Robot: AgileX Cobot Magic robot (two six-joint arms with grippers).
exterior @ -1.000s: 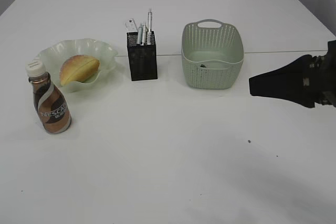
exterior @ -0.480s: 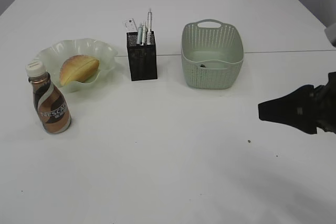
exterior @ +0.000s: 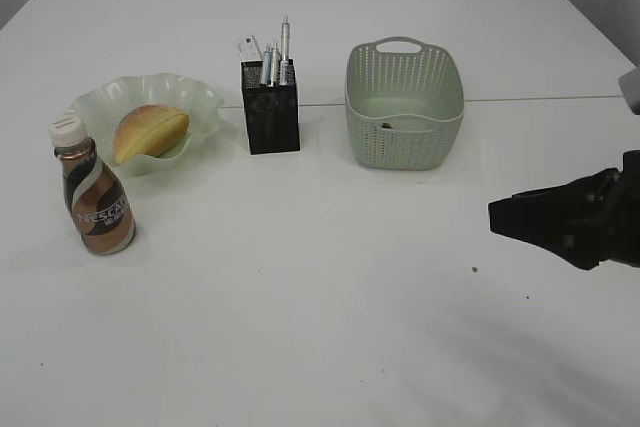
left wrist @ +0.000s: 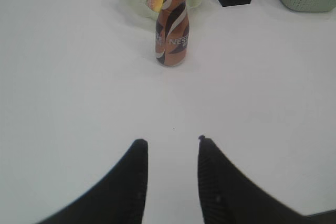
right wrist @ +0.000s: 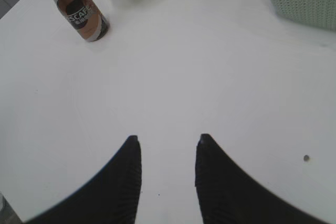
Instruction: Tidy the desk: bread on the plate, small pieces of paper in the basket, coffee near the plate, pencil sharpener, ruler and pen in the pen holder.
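Both grippers hang parted and empty over the desk (exterior: 300, 287), left gripper (left wrist: 170, 140) and right gripper (right wrist: 167, 138), while the bread (exterior: 150, 131) lies on the plate (exterior: 205, 99) with the coffee (exterior: 94, 193) near it

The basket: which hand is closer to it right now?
Right. The right hand is over the desk just in front of and to the right of the basket. The left hand is out of the exterior view, facing the coffee, with the basket far off at its upper right.
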